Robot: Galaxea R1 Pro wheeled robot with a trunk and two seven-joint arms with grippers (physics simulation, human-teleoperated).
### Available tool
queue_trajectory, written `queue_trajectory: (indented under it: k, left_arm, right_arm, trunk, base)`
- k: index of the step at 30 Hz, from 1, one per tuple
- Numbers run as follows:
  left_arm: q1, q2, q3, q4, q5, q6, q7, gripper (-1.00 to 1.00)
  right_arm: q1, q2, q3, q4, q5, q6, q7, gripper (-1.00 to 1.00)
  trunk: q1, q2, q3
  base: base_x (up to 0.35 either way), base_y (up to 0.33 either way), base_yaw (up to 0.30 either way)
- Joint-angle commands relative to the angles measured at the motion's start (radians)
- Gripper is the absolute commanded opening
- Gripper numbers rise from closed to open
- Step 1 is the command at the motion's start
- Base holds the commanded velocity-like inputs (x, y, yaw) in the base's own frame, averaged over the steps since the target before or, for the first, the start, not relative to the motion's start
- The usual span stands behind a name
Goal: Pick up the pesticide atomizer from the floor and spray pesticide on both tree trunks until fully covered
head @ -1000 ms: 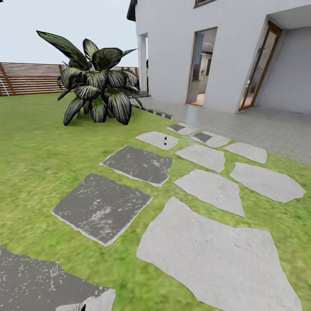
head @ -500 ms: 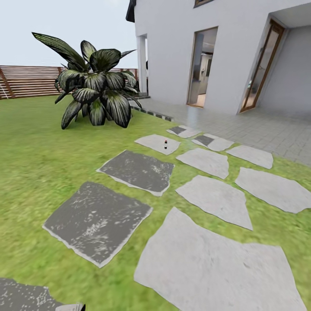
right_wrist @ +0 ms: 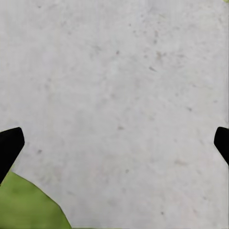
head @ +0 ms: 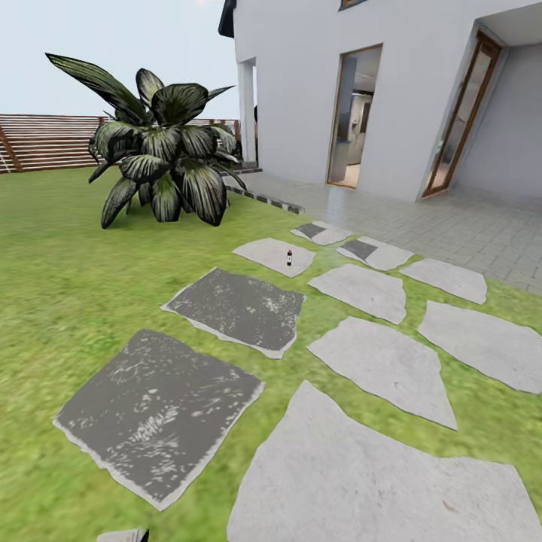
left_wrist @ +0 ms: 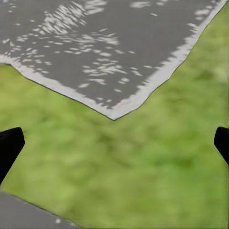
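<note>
Item: pesticide atomizer (head: 289, 257). A small dark bottle, upright on a pale stepping stone (head: 274, 256). Too small here to tell nozzle or trigger. Nothing touches it.

Landmark: that pale stepping stone. All places below are given from it.

- Broad-leaved dark plant (head: 162, 154): beyond the stone, on the grass (head: 68, 286).
- Slatted wooden fence (head: 45, 141): far beyond the stone, behind the plant.
- White house (head: 361, 90) with an open doorway: beyond the stone, across a paved terrace (head: 452, 226).
- Dark stepping stone (head: 237, 309): just beside the landmark, on the robot's side.
- Large pale slab (head: 376, 489): well apart from the landmark, closest to the robot.

Left gripper (left_wrist: 114, 145): fingers spread wide, nothing between them; hangs over grass by the corner of a dark slab (left_wrist: 95, 52).
Right gripper (right_wrist: 114, 145): fingers spread wide, nothing between them; hangs over a pale slab (right_wrist: 124, 95).

Progress, judged: at the approach stage. The atomizer lies well ahead of the robot, unpicked. Left to do: close the gap, grasp the bottle, find both trees, coat each trunk.
</note>
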Motion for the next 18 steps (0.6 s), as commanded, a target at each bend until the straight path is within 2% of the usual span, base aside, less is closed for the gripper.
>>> queue_trajectory:
  k: [1,18]
  left_arm:
    - [-0.001,0.000,0.004,0.001,0.008,-0.001,-0.010,1.00]
    - [-0.001,0.001,0.004,0.001,0.010,-0.001,-0.010,1.00]
  right_arm:
    - [0.000,0.000,0.000,0.001,0.002,-0.003,0.000,1.00]
    - [0.000,0.000,0.000,0.001,0.002,-0.004,0.000,1.00]
  trunk:
    - [0.000,0.000,-0.001]
    - [0.000,0.000,-0.001]
  base:
    - [0.336,-0.089,0.000]
    - [0.332,-0.103,0.000]
